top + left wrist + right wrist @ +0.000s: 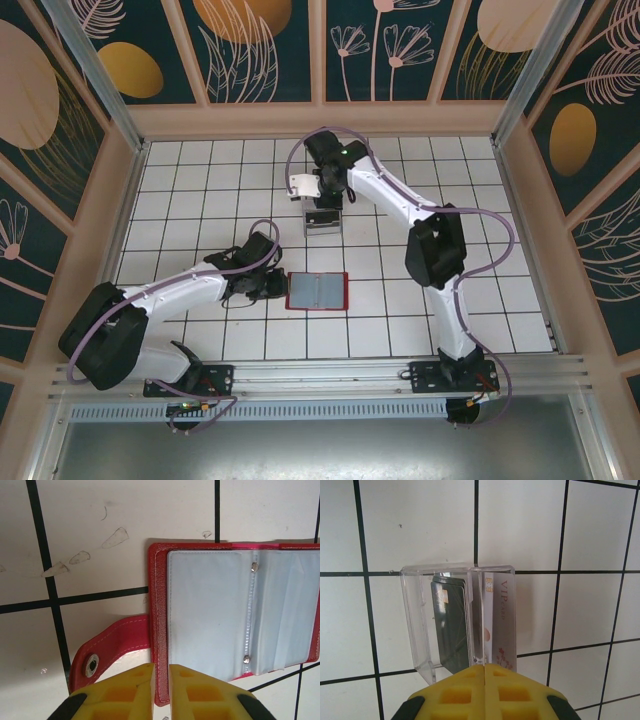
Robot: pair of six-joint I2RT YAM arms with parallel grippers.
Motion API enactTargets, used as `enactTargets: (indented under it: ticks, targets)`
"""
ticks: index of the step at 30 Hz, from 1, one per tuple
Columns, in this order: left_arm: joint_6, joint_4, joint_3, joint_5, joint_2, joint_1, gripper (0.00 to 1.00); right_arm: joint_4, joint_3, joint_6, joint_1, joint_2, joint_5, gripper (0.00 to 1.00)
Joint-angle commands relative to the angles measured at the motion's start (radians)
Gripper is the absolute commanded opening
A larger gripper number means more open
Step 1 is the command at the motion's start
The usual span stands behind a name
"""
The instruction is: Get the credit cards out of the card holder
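The card holder (316, 290), a red wallet, lies open on the tiles with its grey pockets (210, 620) facing up and flat. Its red tab (115, 640) sticks out to the left. My left gripper (161, 667) is slightly open above the wallet's red left border, and it also shows beside the wallet (275, 287). The credit cards stand in a clear plastic box (420, 620): dark cards (451, 625) and a pale VIP card (501, 615). My right gripper (484, 666) is shut at the box's near rim, its seam in line with a thin clear wall.
The clear box (322, 225) sits mid-table under the right gripper (322, 207), about two tiles behind the wallet. A wooden frame (320, 120) walls in the white tiled floor on three sides. Open tiles lie to the right of the wallet and in front of it.
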Motion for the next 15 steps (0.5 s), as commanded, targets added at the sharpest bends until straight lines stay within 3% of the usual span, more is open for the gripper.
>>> enactTargets:
  ticks: [1,15]
  targets:
    - [-0.018,0.007,-0.017,-0.006,-0.020,0.001,0.16,-0.045,0.041,-0.025,-0.007,0.036,-0.008,0.00]
    - [-0.020,0.010,-0.022,-0.012,-0.020,0.001,0.16,-0.051,0.072,-0.029,-0.007,0.099,0.014,0.00]
